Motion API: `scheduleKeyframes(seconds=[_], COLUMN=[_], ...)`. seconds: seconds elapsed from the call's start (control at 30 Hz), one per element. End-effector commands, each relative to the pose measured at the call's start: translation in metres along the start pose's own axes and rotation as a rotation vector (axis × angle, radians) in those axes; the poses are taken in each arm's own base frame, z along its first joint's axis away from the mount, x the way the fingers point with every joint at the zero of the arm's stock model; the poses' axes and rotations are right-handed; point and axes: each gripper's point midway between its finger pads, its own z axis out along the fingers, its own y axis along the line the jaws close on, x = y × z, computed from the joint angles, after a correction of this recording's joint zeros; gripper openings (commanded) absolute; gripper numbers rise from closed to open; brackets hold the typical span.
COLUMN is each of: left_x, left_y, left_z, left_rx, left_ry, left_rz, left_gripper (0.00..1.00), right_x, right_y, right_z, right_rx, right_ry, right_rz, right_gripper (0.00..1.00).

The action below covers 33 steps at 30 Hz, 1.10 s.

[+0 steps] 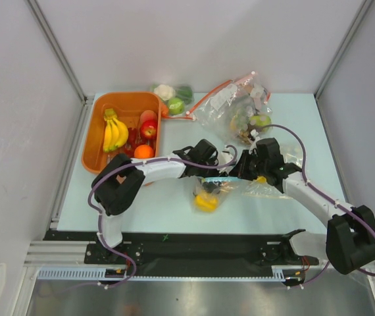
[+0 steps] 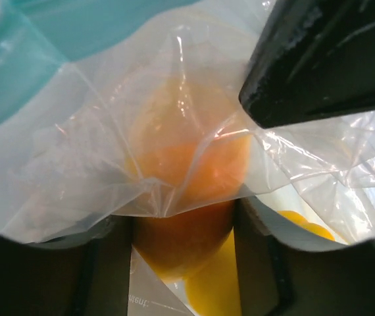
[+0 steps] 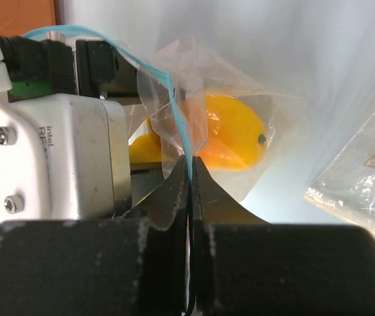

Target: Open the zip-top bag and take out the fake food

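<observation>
The zip-top bag [image 1: 212,192] hangs between my two grippers at the table's middle, its teal zip strip [image 1: 217,179] on top. An orange-yellow mango-like fruit [image 1: 206,201] sits inside it. My right gripper [image 3: 191,161] is shut on the teal strip [image 3: 168,85], with the fruit [image 3: 233,138] hanging beyond in the plastic. My left gripper [image 2: 182,263] is in the bag's mouth. The fruit [image 2: 181,217] fills the gap between its fingers [image 2: 43,276] and touches both. A second yellow piece [image 2: 214,293] lies beneath. In the top view the left gripper [image 1: 208,172] and right gripper [image 1: 241,174] face each other.
An orange bin [image 1: 97,141] at the left holds bananas [image 1: 115,131], a red apple [image 1: 149,129] and an orange [image 1: 143,151]. Other clear bags lie at the back: one with a red zip strip [image 1: 237,108], one with green and white items [image 1: 172,95]. A flat clear bag [image 3: 365,191] lies to the right.
</observation>
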Motion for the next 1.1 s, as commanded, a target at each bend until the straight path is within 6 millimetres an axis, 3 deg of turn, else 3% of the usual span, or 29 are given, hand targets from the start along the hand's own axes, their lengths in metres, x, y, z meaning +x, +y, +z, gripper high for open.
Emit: scheduleKeyframes(seconds=[0.0, 0.03, 0.07, 0.23, 0.4, 0.73, 0.87, 1.07], left_x=[0.015, 0.011, 0.009, -0.004, -0.025, -0.059, -0.073, -0.098], left_y=[-0.001, -0.002, -0.003, -0.012, -0.027, -0.049, -0.048, -0.028], left_z=[0.004, -0.001, -0.004, -0.023, -0.049, -0.077, -0.089, -0.095], left_rx=[-0.003, -0.003, -0.003, 0.006, 0.028, 0.115, 0.094, 0.017], left_ry=[0.035, 0.025, 0.021, -0.011, -0.087, -0.195, -0.244, -0.289], left_rz=[-0.011, -0.008, -0.005, -0.014, -0.018, -0.047, -0.058, -0.066], left_gripper=[0.38, 0.29, 0.26, 0.17, 0.17, 0.17, 0.17, 0.17], right_x=[-0.015, -0.014, -0.015, -0.016, -0.012, -0.009, -0.011, -0.003], right_y=[0.005, 0.003, 0.001, -0.015, -0.032, -0.046, -0.046, -0.044], right_z=[-0.005, -0.005, -0.005, -0.012, -0.019, -0.019, -0.024, -0.028], right_rx=[-0.014, -0.007, 0.004, 0.077, 0.165, 0.223, 0.226, 0.201], right_ry=[-0.057, -0.057, -0.059, -0.081, -0.096, -0.092, -0.101, -0.100], right_rz=[-0.008, -0.005, -0.003, 0.018, 0.035, 0.049, 0.036, 0.022], right_gripper=[0.00, 0.00, 0.00, 0.00, 0.00, 0.00, 0.00, 0.00])
